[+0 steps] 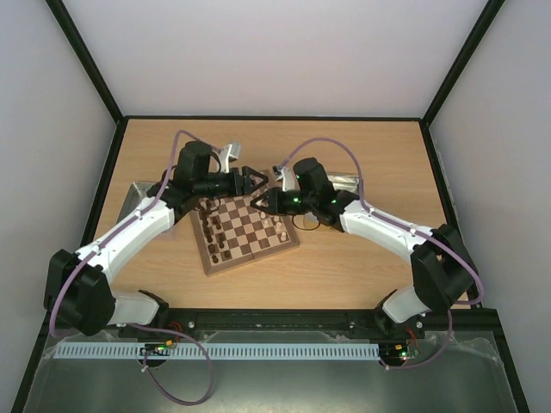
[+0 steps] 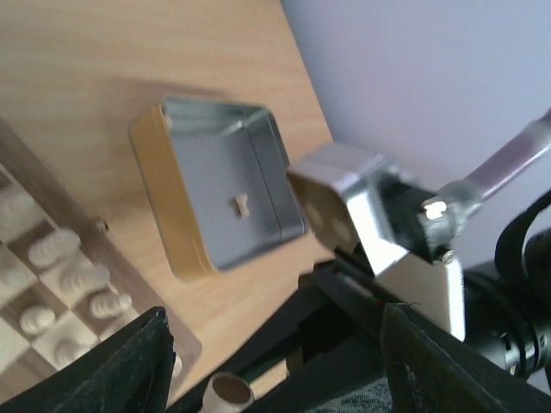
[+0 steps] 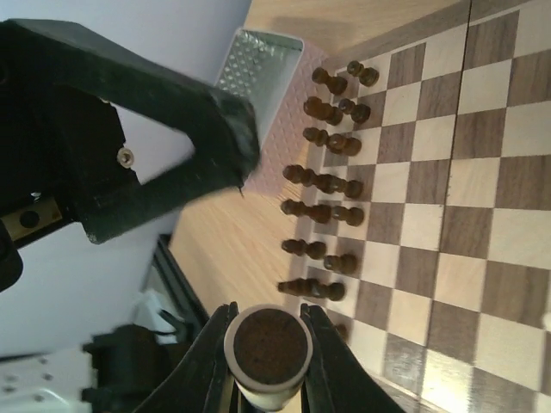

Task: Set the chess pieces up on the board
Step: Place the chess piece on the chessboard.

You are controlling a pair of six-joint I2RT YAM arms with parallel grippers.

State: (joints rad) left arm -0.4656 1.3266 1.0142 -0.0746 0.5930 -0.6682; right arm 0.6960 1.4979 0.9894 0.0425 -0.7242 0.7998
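The right gripper (image 3: 267, 331) is closed on 1 pale piece (image 3: 269, 346). Its 2 fingers press against opposite sides of the round base, which faces the right wrist camera as a brown disc with a cream rim. In that view the held piece hangs over the border of the board (image 3: 482, 172), just past the end of the dark rows.

The dark pieces (image 3: 331, 181) stand in 2 rows along the board edge nearest a dimpled metal tin (image 3: 258, 60), which sits on the table beside that edge.

The left gripper (image 2: 274, 327) is wide open and holds nothing. Its 2 dark fingers (image 2: 112, 361) show at the bottom corners of the left wrist view, well apart. A pale, round-ended piece peeks up at the bottom edge between them, touching neither finger – whether it is the one the right gripper holds I cannot tell.

The pale pieces (image 2: 52, 249) stand on squares at the left of that view. Beyond the board's corner lies a second tin (image 2: 155, 172), gold-rimmed, with 1 small pale piece (image 2: 241, 205) lying flat inside.

From above, both grippers meet over the far edge of the board – tips close together.
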